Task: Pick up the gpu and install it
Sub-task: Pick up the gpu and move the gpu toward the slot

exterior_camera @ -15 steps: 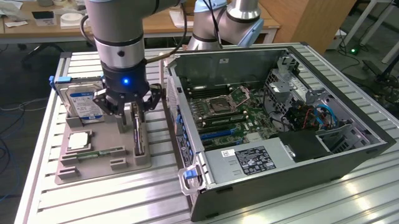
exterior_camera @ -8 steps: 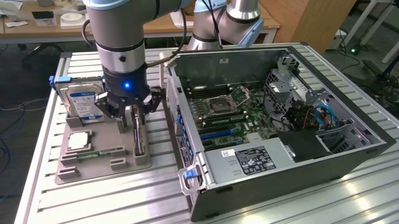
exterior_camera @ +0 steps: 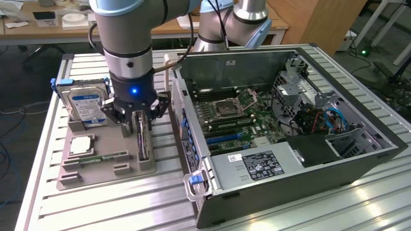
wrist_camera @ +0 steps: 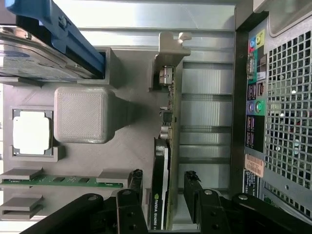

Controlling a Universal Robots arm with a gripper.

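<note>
The gpu [exterior_camera: 143, 150] stands on its long edge in a slot of the grey holder tray [exterior_camera: 106, 168], beside the open computer case [exterior_camera: 289, 120]. In the wrist view the gpu [wrist_camera: 168, 112] shows as a thin dark board with a black face and a silver bracket [wrist_camera: 171, 48] at its far end. My gripper [exterior_camera: 140, 124] is lowered over the card's near end. It is open, with one black finger [wrist_camera: 135, 181] on each side of the board and a gap between each finger and the card. The gripper [wrist_camera: 164, 176] straddles the card without touching it.
The tray also holds a silver hard drive with a blue label [exterior_camera: 86, 106], a processor chip [exterior_camera: 82, 144] and a green memory stick [exterior_camera: 103, 158]. The case lies on its side, with the motherboard [exterior_camera: 231, 115] exposed. Its rear panel [wrist_camera: 278, 97] sits close to the card.
</note>
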